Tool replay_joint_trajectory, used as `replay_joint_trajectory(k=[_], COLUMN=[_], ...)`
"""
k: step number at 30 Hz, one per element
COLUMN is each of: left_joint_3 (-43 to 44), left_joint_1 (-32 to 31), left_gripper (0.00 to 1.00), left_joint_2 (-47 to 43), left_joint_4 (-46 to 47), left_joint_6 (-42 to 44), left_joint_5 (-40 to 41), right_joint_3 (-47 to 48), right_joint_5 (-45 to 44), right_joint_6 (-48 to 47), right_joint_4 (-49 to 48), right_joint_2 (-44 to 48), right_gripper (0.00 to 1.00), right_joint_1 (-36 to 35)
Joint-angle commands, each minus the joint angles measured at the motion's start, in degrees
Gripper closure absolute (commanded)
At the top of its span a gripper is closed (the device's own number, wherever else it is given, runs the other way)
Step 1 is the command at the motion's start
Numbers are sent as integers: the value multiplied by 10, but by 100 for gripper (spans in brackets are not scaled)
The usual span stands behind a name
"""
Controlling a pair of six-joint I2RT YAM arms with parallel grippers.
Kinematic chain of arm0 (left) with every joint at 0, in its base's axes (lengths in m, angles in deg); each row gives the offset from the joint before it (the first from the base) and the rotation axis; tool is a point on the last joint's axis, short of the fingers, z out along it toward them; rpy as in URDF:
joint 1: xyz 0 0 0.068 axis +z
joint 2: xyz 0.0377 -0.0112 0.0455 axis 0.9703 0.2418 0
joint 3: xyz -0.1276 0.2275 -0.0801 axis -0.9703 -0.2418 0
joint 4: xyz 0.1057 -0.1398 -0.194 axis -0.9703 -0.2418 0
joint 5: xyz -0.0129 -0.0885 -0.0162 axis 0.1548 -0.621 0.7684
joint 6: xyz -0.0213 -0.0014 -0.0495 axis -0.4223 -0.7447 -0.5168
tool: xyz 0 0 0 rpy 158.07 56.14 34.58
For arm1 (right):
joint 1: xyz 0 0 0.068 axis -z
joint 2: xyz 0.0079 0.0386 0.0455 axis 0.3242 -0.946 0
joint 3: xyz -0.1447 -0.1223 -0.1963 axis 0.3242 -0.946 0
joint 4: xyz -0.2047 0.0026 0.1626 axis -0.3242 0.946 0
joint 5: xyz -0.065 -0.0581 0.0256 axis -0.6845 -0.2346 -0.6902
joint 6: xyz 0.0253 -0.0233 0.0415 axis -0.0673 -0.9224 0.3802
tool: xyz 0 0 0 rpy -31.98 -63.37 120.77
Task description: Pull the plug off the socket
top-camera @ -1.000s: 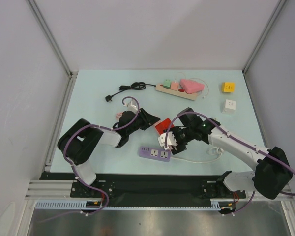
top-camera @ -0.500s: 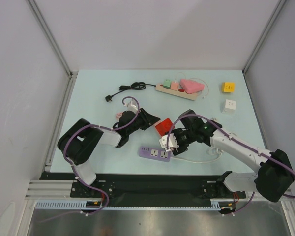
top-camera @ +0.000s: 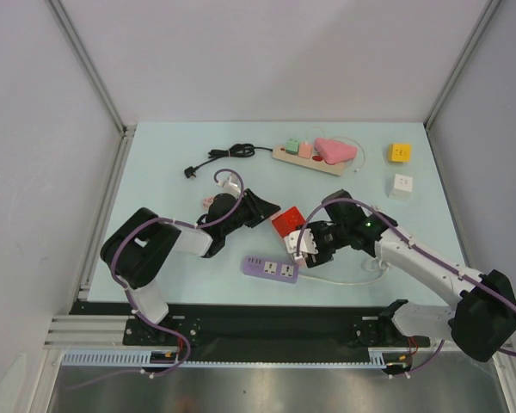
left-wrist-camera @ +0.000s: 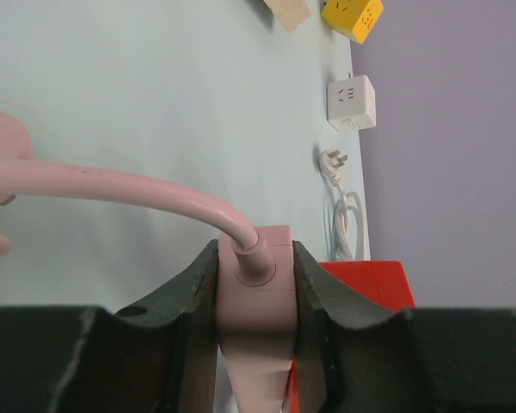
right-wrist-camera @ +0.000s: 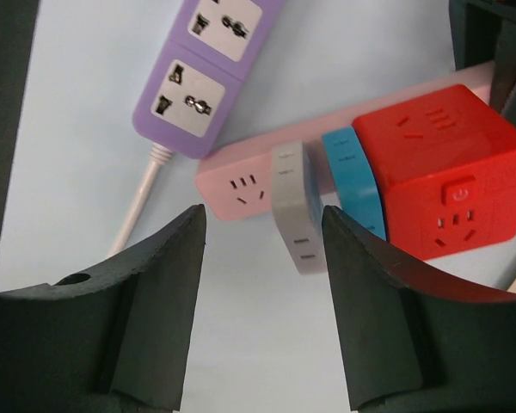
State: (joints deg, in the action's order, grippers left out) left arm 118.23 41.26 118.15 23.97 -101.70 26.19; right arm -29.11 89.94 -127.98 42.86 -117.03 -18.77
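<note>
Right wrist view has the right gripper (right-wrist-camera: pixel 262 225) spread over the grey plug (right-wrist-camera: pixel 294 206) seated in the pink strip (right-wrist-camera: pixel 236 185) mid-surface (right-wrist-camera: pixel 267 335); looks light, rigid and slick, so pinch its flat sides while the left gripper (left-wrist-camera: pixel 254 262) clamps the strip's cord end.

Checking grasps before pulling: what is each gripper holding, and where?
Left gripper clamps the pink power strip at its cord end; right gripper holds nothing.
</note>
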Motion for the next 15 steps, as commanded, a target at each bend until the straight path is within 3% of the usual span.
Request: replay_joint_trajectory(k=[1, 15], left_joint_3=[26, 27], left_joint_1=[1, 1], left_gripper=[100, 100], left_joint_2=[-6, -2], left_joint_4=[38, 44], left_joint_6=[-10, -15], left_joint_5=[-23, -26], right_joint_3=[-2, -4], right_joint_5=[-11, -3], right_joint_6=[6, -3], right_joint_4=[-20, -20], right_joint_2=[5, -16], right_gripper=[39, 42], right_joint_1=[17, 21])
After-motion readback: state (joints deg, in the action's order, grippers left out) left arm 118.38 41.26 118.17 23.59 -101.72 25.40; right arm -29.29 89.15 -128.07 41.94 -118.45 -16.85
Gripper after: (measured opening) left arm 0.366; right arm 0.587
